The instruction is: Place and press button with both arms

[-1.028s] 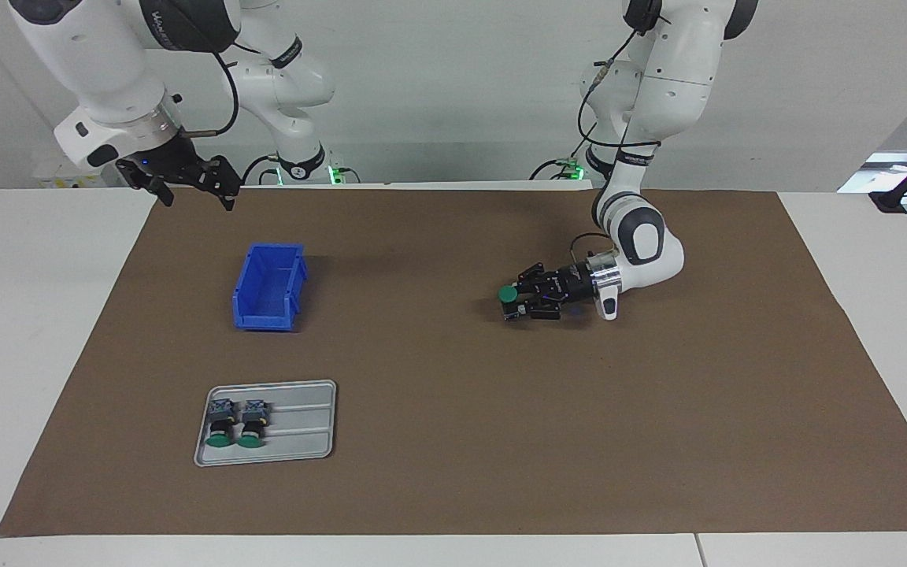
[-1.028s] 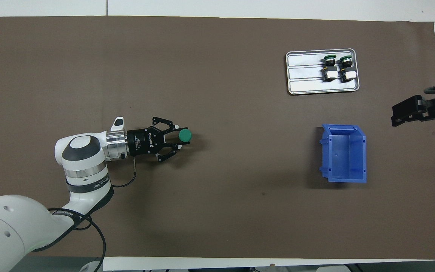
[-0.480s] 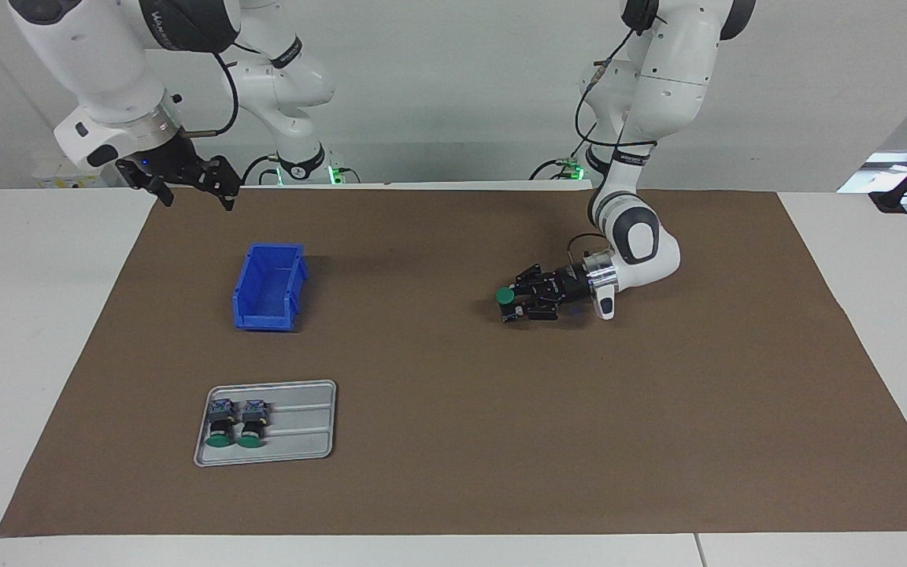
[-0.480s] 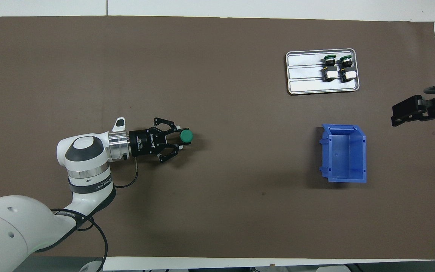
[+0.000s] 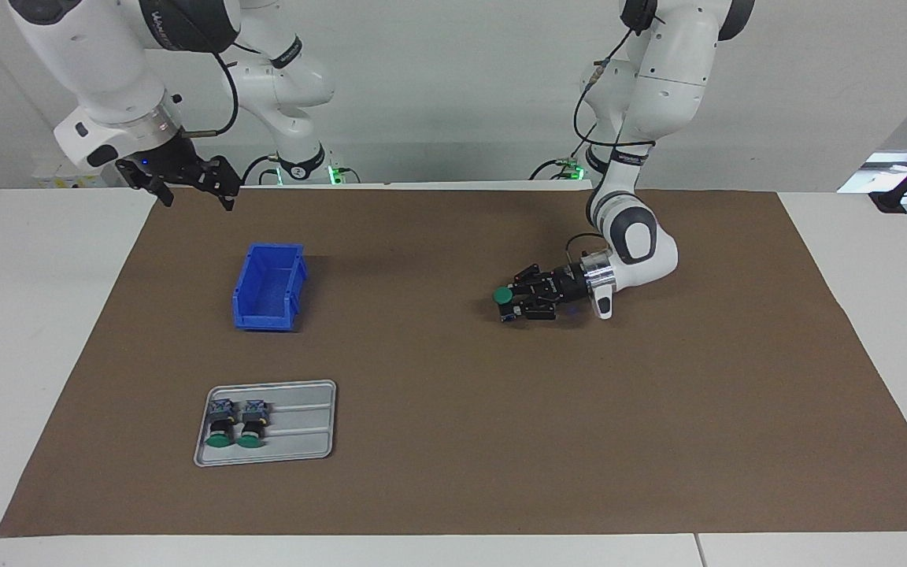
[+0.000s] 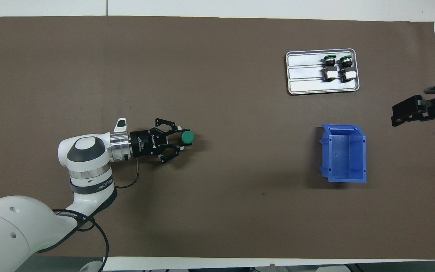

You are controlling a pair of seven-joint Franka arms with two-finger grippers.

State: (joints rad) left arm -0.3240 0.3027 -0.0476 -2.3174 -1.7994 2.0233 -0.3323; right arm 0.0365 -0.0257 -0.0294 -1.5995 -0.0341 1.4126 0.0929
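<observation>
My left gripper (image 5: 518,304) is shut on a button (image 5: 504,297), holding it upright with the green cap up. It is low over the middle of the brown mat, and I cannot tell if the button touches the mat. Gripper (image 6: 179,142) and button (image 6: 187,138) also show in the overhead view. Two more buttons (image 5: 236,423) lie side by side on a grey tray (image 5: 300,429). My right gripper (image 5: 196,197) is open and empty, raised over the mat's edge at the right arm's end, and waits.
A blue plastic bin (image 5: 268,287) stands empty on the mat, nearer to the robots than the tray. In the overhead view the bin (image 6: 344,153) and tray (image 6: 304,77) both lie toward the right arm's end. The brown mat (image 5: 453,441) covers the table.
My left gripper has shifted a little toward the right arm's end with the button in it. The right arm has not moved.
</observation>
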